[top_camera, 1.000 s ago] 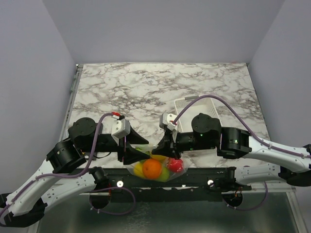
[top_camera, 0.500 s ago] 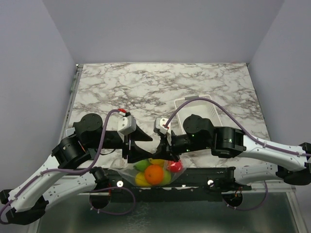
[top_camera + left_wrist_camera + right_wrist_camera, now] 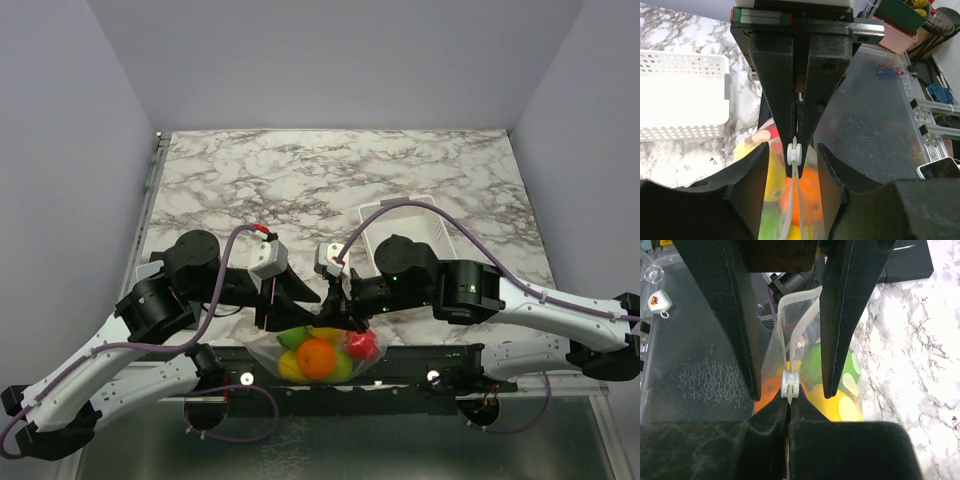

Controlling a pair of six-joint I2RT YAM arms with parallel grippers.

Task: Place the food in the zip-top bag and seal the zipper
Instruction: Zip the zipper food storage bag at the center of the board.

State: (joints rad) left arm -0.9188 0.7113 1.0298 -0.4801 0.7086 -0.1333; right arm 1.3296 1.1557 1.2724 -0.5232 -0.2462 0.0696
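The zip-top bag [image 3: 300,345] holds the food [image 3: 316,358]; right gripper [image 3: 788,404] clamps its zipper [image 3: 785,347] as anchor, left gripper [image 3: 792,150] straddles that zipper, jaws apart, seemingly ready to seal.

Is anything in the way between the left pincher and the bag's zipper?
Nothing visible is. The left gripper stands open astride the zipper, a bare gap on each side. The right gripper is shut on that same strip, opposite.

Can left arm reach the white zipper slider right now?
Probably yes: left gripper stands open astride the slider, nothing between; right gripper pinches the zip-top bag edge just behind it.
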